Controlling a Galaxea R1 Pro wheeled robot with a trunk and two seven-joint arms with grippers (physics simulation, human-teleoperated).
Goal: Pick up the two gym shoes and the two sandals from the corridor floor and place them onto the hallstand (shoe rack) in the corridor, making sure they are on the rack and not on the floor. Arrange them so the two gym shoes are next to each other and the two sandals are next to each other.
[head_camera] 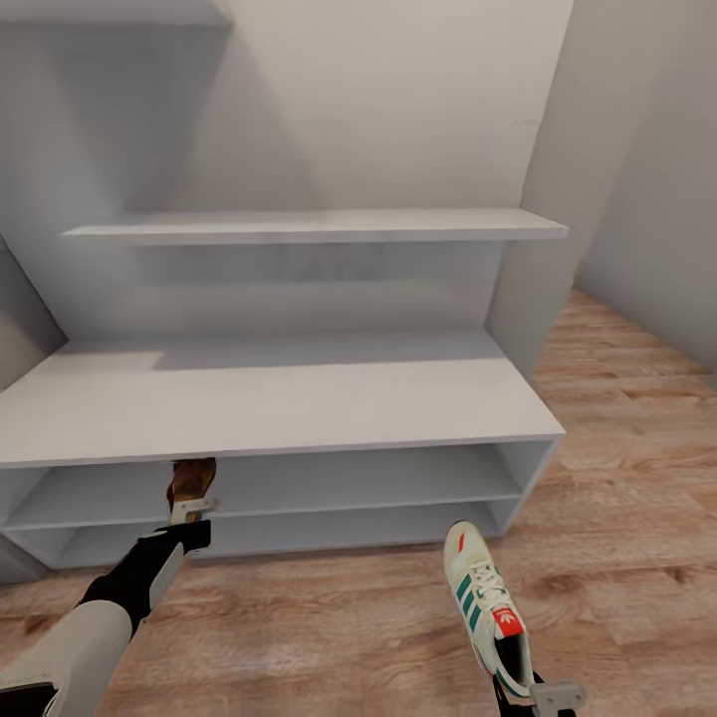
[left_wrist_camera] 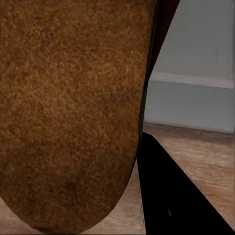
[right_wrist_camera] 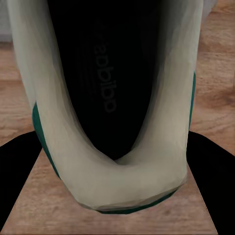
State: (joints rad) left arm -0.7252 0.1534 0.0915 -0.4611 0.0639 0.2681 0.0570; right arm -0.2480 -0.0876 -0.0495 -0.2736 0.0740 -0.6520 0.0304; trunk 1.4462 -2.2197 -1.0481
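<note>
Right claw (head_camera: 543, 692) grips gym shoe (head_camera: 485, 605) heel | left claw (head_camera: 189, 510) holds sandal (head_camera: 191, 480) at hallstand (head_camera: 279, 408) shelf

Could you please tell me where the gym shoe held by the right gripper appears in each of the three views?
Head view: gym shoe at lower right, toe toward the rack, heel at the right gripper.
Right wrist view: its heel and dark opening loom close, centre.
Left wrist view: not in it; a sandal is.
Shared landmark: the wood floor.
</note>
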